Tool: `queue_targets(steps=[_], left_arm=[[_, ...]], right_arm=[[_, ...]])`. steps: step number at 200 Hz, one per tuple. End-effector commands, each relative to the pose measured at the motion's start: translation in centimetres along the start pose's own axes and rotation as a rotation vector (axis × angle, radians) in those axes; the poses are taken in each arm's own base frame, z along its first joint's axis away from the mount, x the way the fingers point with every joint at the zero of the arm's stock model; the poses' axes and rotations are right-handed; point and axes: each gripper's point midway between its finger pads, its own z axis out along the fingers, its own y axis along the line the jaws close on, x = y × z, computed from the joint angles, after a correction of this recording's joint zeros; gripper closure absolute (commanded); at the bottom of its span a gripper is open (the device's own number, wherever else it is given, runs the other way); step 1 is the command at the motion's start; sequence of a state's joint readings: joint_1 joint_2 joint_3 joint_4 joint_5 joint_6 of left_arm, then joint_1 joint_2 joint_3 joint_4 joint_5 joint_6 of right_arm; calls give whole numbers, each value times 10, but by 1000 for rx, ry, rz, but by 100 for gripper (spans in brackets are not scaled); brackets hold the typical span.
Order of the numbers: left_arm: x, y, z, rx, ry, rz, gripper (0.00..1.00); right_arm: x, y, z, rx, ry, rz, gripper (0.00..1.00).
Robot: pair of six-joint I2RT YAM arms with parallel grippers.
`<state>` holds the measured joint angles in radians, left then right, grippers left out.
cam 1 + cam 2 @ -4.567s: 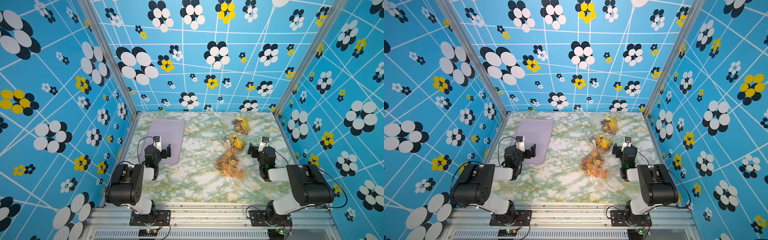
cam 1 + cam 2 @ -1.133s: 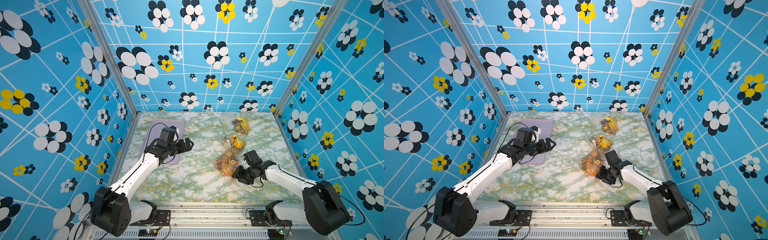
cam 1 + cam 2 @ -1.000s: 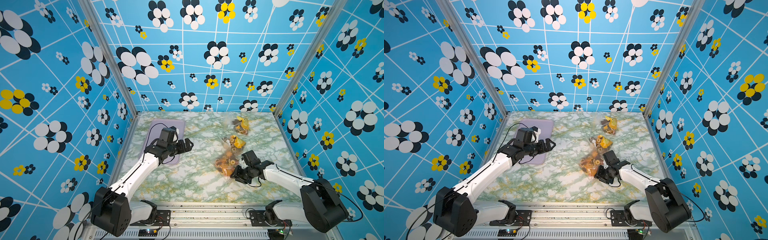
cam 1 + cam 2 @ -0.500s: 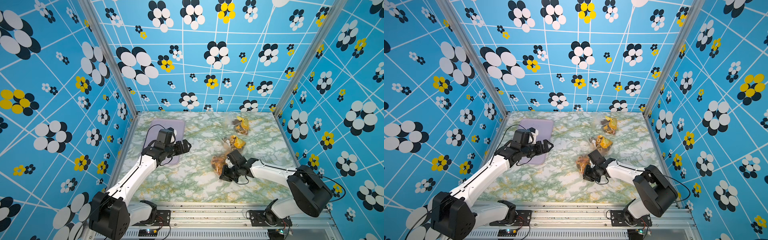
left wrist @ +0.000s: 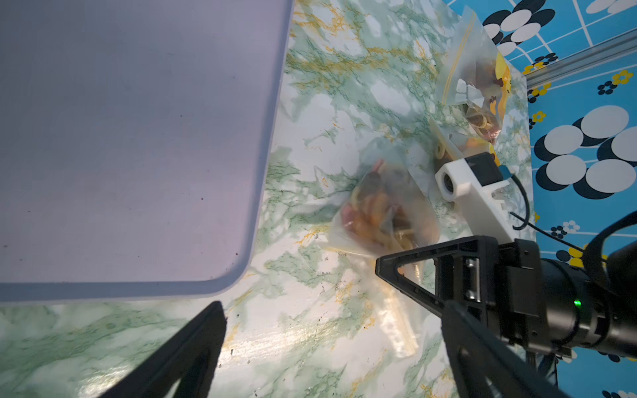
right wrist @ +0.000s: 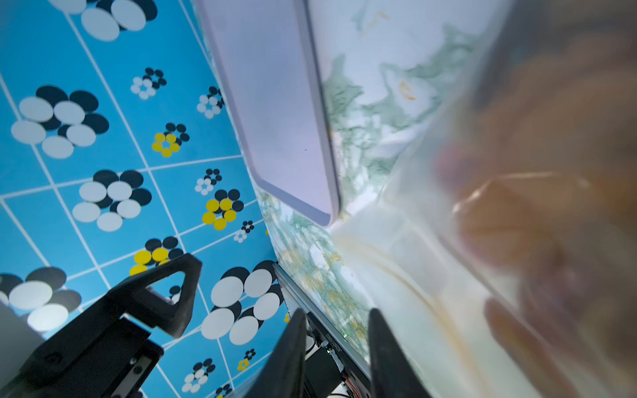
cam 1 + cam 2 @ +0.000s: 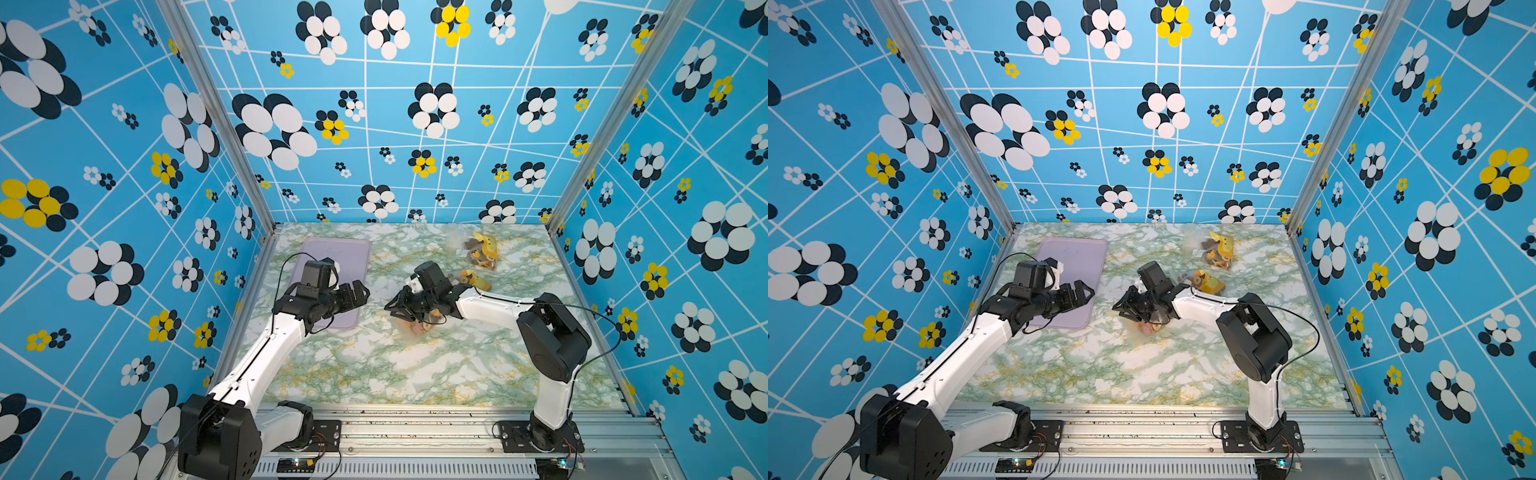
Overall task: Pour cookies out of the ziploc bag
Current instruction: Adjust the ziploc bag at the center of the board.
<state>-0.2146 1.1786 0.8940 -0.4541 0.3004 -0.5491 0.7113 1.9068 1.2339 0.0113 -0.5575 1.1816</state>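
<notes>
A clear ziploc bag of small brown, orange and pink cookies is near the middle of the marble table, near a lavender tray. The right gripper is at its zip end, jaws partly apart, nothing visibly pinched. The left gripper hovers with jaws spread wide, empty. The film looks thin, limp and slippery, the load light and crumbly; the sealed bottom corners likely suit gripping

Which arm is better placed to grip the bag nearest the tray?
Right. The right gripper is at that ziploc bag, jaws apart by its zip edge; the left gripper hangs open by the tray edge, apart from the bag.
</notes>
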Motion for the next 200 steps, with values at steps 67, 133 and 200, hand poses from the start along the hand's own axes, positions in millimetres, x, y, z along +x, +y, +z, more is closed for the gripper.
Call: queue_targets(steps=[67,133,200], left_arm=[[43,24,4,4,83,-64,1],[50,28,10,-7,128,-85,1],[40,65,3,-92,173,-233,1]], right_arm=[[45,-60,-90,486,73,-457,1],[53,-83,-115,864,97,-961,1],[74,-57,-61,823,121,-1151,16]])
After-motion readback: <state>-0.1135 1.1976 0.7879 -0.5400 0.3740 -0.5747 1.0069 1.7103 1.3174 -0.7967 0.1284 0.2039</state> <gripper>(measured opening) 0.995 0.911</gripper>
